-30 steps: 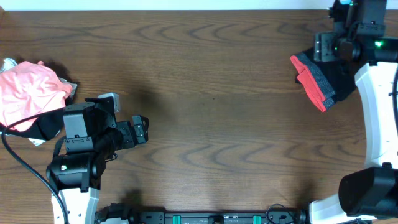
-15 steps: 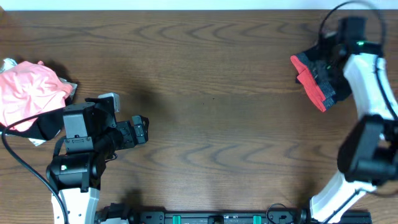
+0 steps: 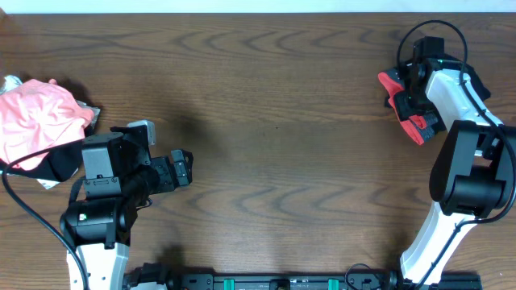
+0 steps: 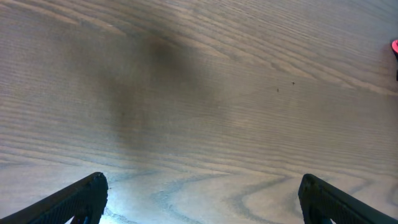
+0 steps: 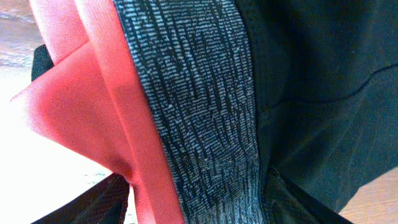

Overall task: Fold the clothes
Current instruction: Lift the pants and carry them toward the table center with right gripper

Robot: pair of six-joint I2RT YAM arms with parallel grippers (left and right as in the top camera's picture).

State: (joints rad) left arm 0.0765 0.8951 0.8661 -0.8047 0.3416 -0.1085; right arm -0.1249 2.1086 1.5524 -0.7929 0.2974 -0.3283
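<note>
Left fingers (image 3: pixel 179 167) spread wide, empty. Right fingers (image 3: pixel 413 84) buried in red-black garment (image 3: pixel 416 126); grip unclear. Pink pile (image 3: pixel 36 117) far left.

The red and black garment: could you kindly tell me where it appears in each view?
Overhead: garment upper right, partly under the right arm.
Left wrist: garment is probably the red sliver at the right edge.
Right wrist: garment fills the frame.
Shared landmark: the wooden table.
</note>
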